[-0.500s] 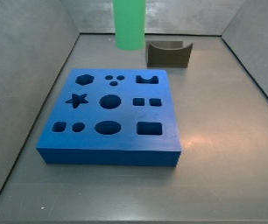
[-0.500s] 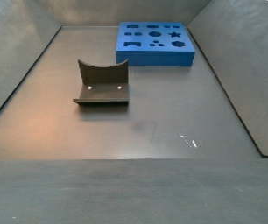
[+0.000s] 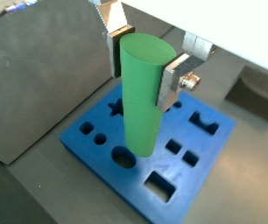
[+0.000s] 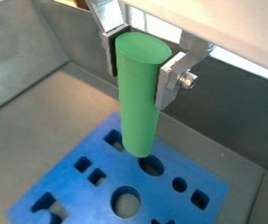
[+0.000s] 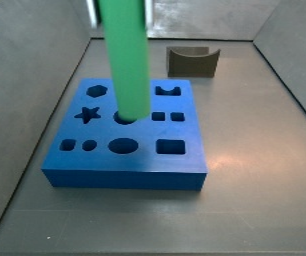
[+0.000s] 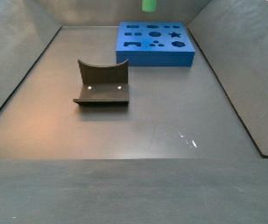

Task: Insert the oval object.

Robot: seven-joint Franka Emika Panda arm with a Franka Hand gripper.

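Observation:
The oval object (image 5: 121, 55) is a tall smooth bright green peg, held upright. My gripper (image 3: 146, 59) is shut on its upper end, one silver finger (image 3: 176, 75) on each side; this shows in both wrist views, with the gripper (image 4: 141, 63) above the blue block (image 4: 89, 188). In a side view the peg's lower end hangs over the middle of the blue block (image 5: 183, 170), at the round hole; I cannot tell whether it touches. An oval hole (image 5: 122, 148) lies in the block's front row. The gripper itself is above both side views, except for its finger tips at the top of one.
The dark grey fixture (image 5: 193, 62) stands on the floor behind the block, and apart from it in a side view (image 6: 102, 85). Grey walls (image 5: 36, 60) enclose the floor. The blue block (image 6: 157, 44) holds several differently shaped holes.
The peg has moved from the back, near the fixture, forward and down to over the block's middle. Its green tip now shows at the top of a side view.

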